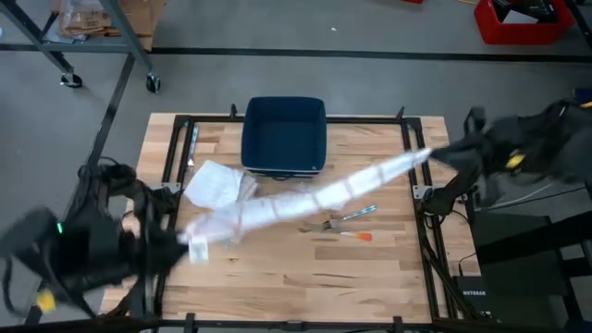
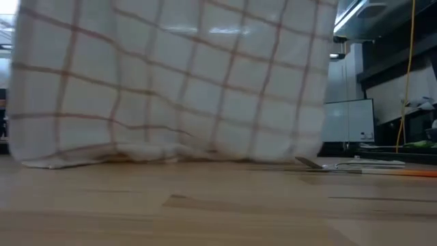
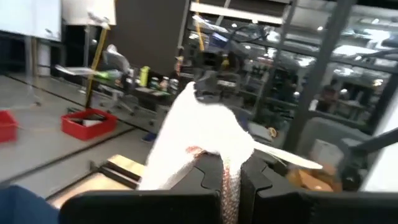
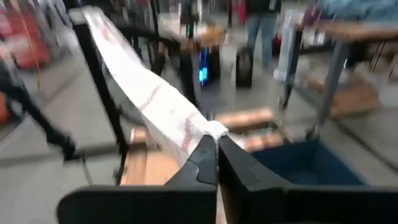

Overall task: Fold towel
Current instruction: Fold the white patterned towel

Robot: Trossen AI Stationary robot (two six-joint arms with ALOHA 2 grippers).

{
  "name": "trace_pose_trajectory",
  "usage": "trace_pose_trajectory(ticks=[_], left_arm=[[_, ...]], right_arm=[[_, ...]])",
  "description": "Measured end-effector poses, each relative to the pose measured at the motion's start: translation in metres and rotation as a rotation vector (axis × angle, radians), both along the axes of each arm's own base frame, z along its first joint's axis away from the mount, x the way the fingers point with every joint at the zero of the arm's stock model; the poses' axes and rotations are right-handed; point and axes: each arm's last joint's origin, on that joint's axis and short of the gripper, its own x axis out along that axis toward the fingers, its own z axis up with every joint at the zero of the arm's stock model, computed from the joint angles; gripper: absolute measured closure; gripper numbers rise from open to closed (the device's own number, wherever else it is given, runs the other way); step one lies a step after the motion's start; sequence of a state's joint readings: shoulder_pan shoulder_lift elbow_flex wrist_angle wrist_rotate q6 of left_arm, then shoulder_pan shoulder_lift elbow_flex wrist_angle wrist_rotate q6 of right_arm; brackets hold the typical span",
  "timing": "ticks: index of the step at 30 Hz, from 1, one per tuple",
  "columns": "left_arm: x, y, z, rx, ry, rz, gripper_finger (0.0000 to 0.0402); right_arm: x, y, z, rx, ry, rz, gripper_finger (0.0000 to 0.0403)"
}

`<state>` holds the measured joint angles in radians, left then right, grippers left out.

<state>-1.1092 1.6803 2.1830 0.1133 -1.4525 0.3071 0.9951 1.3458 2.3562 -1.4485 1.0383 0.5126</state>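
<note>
We have the towel [image 1: 305, 199] stretched between our two arms, running as a long band from the near left to the far right of the table [image 1: 277, 277]. Our left gripper [image 1: 180, 242] is clenched on one end at the near left edge, and in the left wrist view the cloth bunches out from between its closed fingers [image 3: 233, 180]. Our right gripper [image 1: 442, 154] is clamped on the other end at the far right edge. We judge the cloth is held taut like this to spread it out before a fold; its lower hem brushes the wood in the low view, so it hangs like a curtain rather than lying flat.

On the tabletop just past the towel's near side lie a few utensils [image 1: 347, 222], one with an orange handle, apart from the cloth. A crumpled white sheet [image 1: 215, 185] lies on the left side of the table, partly under the band. At the far edge sits a dark blue bin [image 1: 283, 136].

The surface is pale butcher-block wood framed with black rails. Beyond it there is grey floor, a red crate [image 1: 523, 20] at far right, and a wheeled rack [image 1: 92, 42] at far left.
</note>
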Motion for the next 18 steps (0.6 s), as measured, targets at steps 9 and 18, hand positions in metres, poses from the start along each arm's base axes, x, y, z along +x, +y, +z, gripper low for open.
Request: trace_pose_trajectory(ticks=[9,18], left_arm=[[0.019,-0.034,-0.02,-0.012,-0.065,-0.112,0.0401],[0.01,0.005,0.003,0.041,-0.003,0.02,0.0401]], right_arm=[[0.019,0.033,-0.021,0.02,0.168,0.072,0.0401],[0.013,0.02,-0.016,-0.068,0.108,0.007,0.0401]])
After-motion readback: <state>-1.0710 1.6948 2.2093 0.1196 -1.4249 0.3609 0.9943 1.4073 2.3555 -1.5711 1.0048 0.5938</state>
